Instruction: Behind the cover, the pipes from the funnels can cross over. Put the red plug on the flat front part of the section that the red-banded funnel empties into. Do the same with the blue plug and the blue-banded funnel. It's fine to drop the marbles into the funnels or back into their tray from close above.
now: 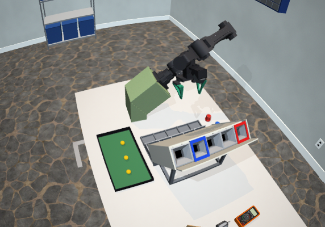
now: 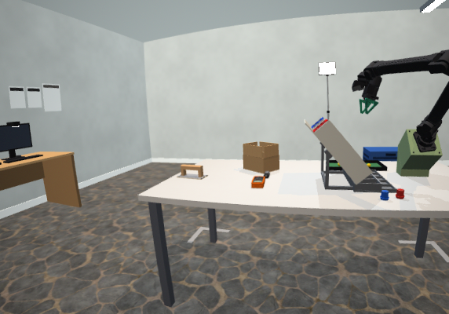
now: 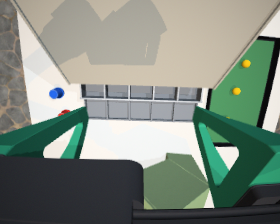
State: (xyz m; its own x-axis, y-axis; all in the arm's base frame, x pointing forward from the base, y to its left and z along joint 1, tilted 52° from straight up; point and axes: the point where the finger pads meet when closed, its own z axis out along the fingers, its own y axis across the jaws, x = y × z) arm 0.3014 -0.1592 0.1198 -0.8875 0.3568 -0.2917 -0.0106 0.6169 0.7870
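Note:
My gripper (image 1: 190, 96) (image 2: 365, 112) (image 3: 140, 112) is open and empty, high above the table between the green arm base and the funnel rack. The red plug (image 1: 208, 117) (image 2: 399, 194) (image 3: 65, 111) stands on the table beside the rack, partly hidden by a finger in the wrist view. The blue plug (image 1: 217, 122) (image 2: 385, 195) (image 3: 56, 93) is near it. The flat front parts (image 3: 118, 110) of the sections hold no plug or marble. The red band (image 1: 236, 134) rings an end funnel; the blue band (image 1: 192, 151) rings the second from the other end. The pipes are hidden by the cover (image 2: 341, 149) (image 3: 192, 50).
Three yellow marbles (image 1: 122, 142) (image 1: 126, 157) (image 1: 128, 171) lie apart in the green tray (image 1: 113, 164) beside the rack. The green arm base (image 1: 145, 96) (image 2: 416, 157) stands at the table's end. A multimeter (image 1: 247, 216) (image 2: 258, 181) and a cardboard box (image 2: 261, 158) are beyond the rack.

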